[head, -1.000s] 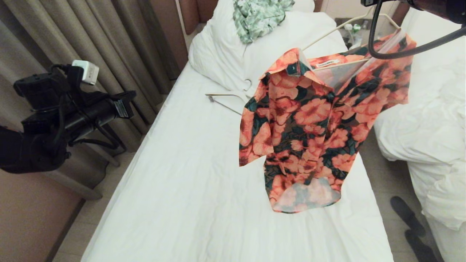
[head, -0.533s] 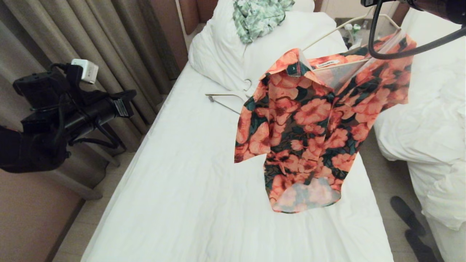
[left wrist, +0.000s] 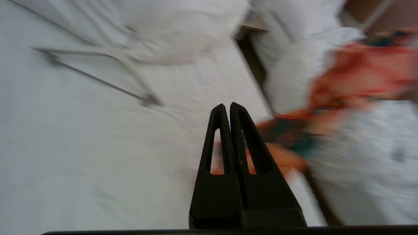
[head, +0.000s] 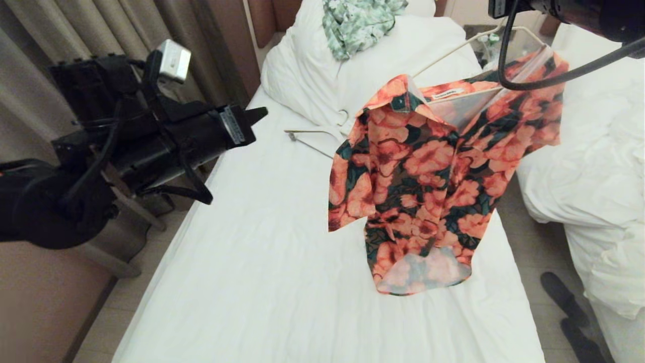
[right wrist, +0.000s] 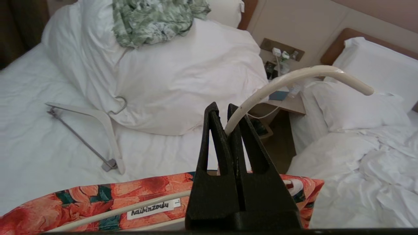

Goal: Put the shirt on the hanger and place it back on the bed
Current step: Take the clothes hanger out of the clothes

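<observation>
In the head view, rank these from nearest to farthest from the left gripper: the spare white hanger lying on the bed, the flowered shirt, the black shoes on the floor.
From the shut left gripper, at the bed's left edge:
1. Spare white hanger, flat on the bed just right of it.
2. Shirt, hanging farther right on the hanger pinched by the right gripper.
3. Black shoes, on the floor at far lower right.

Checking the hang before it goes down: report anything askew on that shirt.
The shirt hangs crooked on the hanger, which the right gripper holds by its hook: the left shoulder droops, collar bunched; hem already rests on the bed.
</observation>
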Robot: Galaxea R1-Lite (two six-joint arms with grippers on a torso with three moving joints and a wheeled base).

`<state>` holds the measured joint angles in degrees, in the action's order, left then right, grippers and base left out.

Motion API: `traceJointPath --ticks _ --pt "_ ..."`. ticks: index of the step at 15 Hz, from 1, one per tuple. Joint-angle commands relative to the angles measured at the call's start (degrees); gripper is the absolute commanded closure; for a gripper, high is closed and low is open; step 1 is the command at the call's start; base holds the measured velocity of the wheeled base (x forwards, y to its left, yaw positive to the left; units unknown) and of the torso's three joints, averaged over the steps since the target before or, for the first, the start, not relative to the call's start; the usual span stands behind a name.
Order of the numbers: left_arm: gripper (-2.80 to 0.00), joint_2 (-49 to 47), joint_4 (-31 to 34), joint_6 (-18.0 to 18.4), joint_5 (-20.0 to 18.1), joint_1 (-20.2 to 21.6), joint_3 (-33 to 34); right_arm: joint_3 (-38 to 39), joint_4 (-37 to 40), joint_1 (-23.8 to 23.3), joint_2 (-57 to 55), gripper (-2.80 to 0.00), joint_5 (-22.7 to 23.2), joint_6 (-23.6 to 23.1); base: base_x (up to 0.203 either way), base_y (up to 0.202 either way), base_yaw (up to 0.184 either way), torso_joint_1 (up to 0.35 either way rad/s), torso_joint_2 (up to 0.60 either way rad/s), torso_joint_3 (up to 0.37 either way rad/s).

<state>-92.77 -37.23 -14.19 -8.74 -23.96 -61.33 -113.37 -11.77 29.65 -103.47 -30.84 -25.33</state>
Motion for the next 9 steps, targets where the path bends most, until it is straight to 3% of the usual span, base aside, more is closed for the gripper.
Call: traceJointPath --ticks 1,3,5,9 --pt "0.00 2.78 2.90 -3.28 6.89 -13.56 -0.89 0.05 -0.73 0.18 -0.65 0.00 -0.10 -0.02 0.000 0.000 0.000 0.000 0.00 0.000" --pt "0.00 2.04 4.49 -6.18 17.06 -25.88 -1.78 0.10 -1.95 0.09 -2.55 0.00 -0.10 0.59 0.000 0.000 0.000 0.000 0.00 0.000" --pt "0.00 -1.94 5.43 -8.05 26.75 -33.89 -2.84 0.08 -2.65 0.27 -4.12 0.00 -0.10 0.63 0.000 0.000 0.000 0.000 0.00 0.000" --pt "0.00 -11.80 5.92 -11.28 35.34 -35.73 -6.86 0.17 -5.68 1.78 -6.85 0.00 -0.33 1.49 0.000 0.000 0.000 0.000 0.00 0.000"
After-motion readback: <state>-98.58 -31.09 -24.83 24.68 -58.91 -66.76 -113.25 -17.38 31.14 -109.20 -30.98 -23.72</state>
